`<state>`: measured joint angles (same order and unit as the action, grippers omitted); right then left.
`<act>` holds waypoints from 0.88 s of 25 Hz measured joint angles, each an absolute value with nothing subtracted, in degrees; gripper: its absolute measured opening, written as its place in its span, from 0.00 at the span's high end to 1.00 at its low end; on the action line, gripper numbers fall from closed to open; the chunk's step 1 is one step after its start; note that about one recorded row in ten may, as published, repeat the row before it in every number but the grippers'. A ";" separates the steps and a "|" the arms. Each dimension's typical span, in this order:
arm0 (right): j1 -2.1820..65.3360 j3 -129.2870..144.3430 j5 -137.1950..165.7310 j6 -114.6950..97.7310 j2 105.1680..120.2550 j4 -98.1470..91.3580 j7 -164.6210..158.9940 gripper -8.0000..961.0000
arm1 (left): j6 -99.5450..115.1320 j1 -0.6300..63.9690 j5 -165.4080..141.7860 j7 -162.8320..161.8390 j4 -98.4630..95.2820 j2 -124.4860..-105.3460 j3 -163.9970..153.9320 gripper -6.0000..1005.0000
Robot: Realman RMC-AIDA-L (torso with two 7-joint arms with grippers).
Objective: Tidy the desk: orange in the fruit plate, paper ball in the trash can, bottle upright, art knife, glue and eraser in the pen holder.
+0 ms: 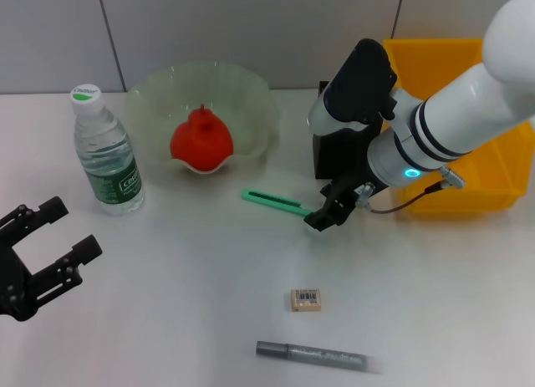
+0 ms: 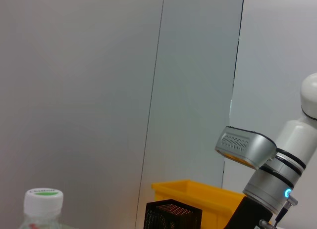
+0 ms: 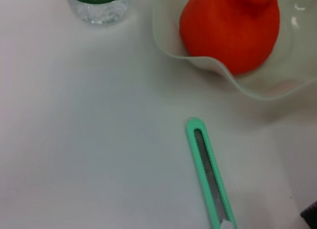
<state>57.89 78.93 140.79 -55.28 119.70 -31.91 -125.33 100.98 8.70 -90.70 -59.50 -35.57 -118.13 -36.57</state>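
Green plastic art knife (image 1: 272, 200) lies flat mid-table: light, stiff, thin (likely slippery); grasp across its width. Right pincer (image 1: 330, 211) at its end, opening indiscernible. Left pincer (image 1: 50, 245) open, empty, near the table's left edge.

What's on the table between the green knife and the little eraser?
Nothing: in the head view, bare white table separates the art knife from the eraser.
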 joint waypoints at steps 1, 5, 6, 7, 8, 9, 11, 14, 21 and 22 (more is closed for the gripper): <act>57.89 78.92 140.80 -55.28 119.70 -31.89 -125.33 0.38 | 100.98 8.70 -90.70 -59.50 -35.57 -118.13 -36.57 0.25; 57.86 79.00 140.79 -55.28 119.70 -31.69 -125.33 0.39 | 100.79 8.92 -90.70 -59.48 -35.57 -118.13 -36.56 0.25; 57.84 79.00 140.80 -55.28 119.70 -31.67 -125.33 0.39 | 100.79 8.92 -90.70 -59.48 -35.57 -118.13 -36.56 0.25; 57.81 79.01 140.80 -55.28 119.70 -31.66 -125.33 0.39 | 100.74 9.06 -90.70 -59.50 -35.57 -118.13 -36.56 0.25; 57.80 79.01 140.80 -55.28 119.70 -31.65 -125.33 0.39 | 100.73 9.08 -90.70 -59.50 -35.58 -118.13 -36.56 0.25; 57.77 79.01 140.79 -55.28 119.70 -31.64 -125.33 0.42 | 100.72 9.10 -90.70 -59.50 -35.58 -118.13 -36.56 0.25; 57.75 79.01 140.80 -55.28 119.70 -31.64 -125.33 0.47 | 100.72 9.11 -90.70 -59.50 -35.57 -118.12 -36.56 0.25; 57.74 79.01 140.80 -55.26 119.70 -31.64 -125.33 0.53 | 100.70 9.10 -90.70 -59.50 -35.52 -118.12 -36.56 0.25; 57.57 79.02 140.80 -54.57 119.70 -31.60 -125.33 0.56 | 100.62 9.08 -90.70 -59.54 -35.51 -118.12 -36.56 0.25; 57.57 79.02 140.79 -54.57 119.71 -31.52 -125.33 0.56 | 100.62 9.08 -90.70 -59.58 -35.50 -118.12 -36.55 0.25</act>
